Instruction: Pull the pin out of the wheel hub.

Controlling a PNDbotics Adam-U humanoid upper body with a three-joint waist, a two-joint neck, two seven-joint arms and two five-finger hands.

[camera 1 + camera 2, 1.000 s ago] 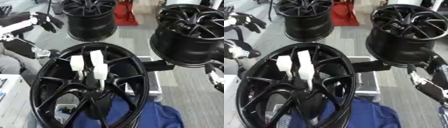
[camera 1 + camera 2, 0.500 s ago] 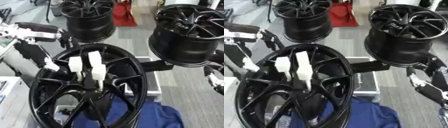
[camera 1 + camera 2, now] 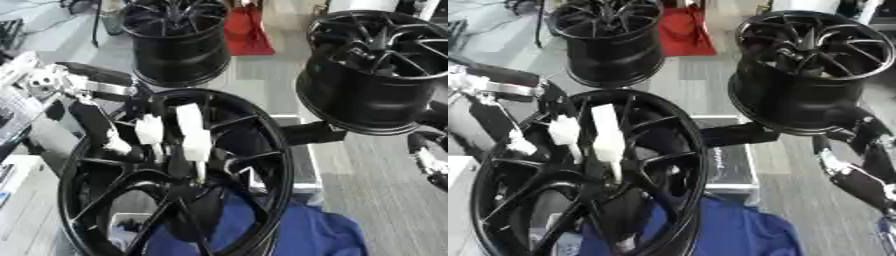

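A large black wheel hub (image 3: 96,190) stands tilted in the foreground, its spokes facing me. Three white pins stick up near its centre: one (image 3: 149,129) on the left and two on the right. My left hand (image 3: 94,116) reaches in from the left over the hub's upper left rim. Its dark fingers (image 3: 114,142) are fairly straight, with a pale tip just left of the left pin, and hold nothing. My right hand (image 3: 857,172) hangs open at the right edge, away from the hub.
A second black wheel (image 3: 175,45) stands at the back, with a red object (image 3: 247,31) beside it. A third wheel (image 3: 376,70) rests on a dark mount at the right. A blue cloth (image 3: 302,232) lies under the hub, next to a flat dark case (image 3: 728,160).
My left arm has swung in from the far left and down onto the hub's upper left rim, close to the left pin. The pins and the right hand have stayed put.
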